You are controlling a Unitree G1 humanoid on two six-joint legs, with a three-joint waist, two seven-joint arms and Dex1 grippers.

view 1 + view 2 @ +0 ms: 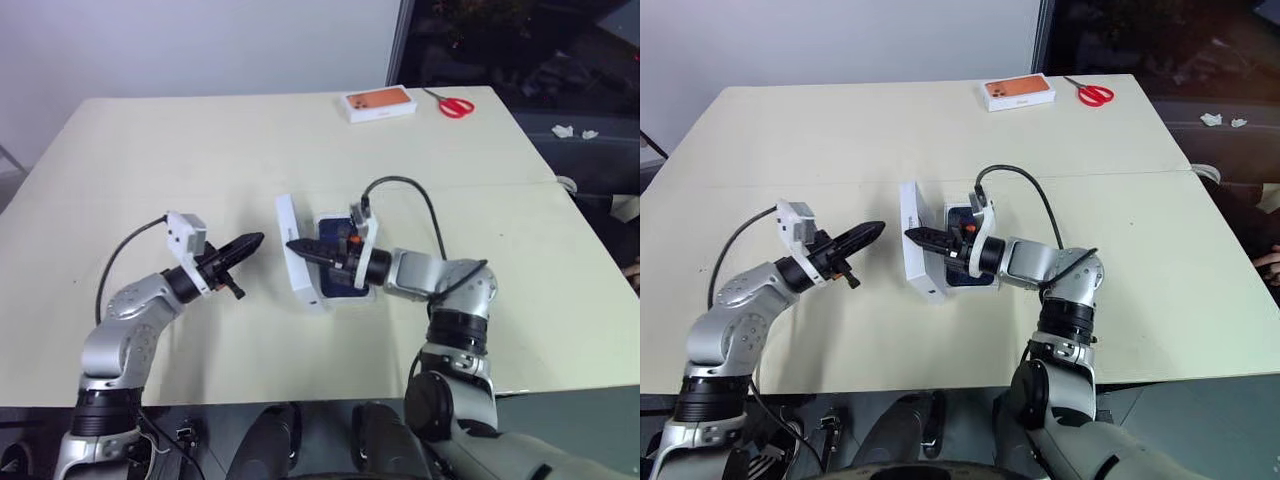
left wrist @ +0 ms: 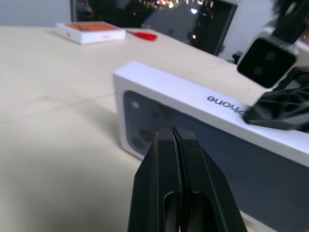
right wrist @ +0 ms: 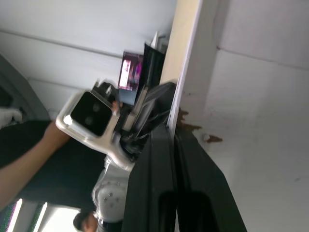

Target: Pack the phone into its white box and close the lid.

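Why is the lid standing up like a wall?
Not shut yet: the lid stands on its long edge beside the white box, and the right gripper rests against its top.

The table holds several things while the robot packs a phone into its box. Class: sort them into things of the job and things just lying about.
Of the job:
- shallow white cardboard lid, dark blue phone picture outside, tilted up on edge
- white box with the dark blue phone
- left gripper, right gripper, both shut

Lying about:
- orange-printed box
- red-handled scissors
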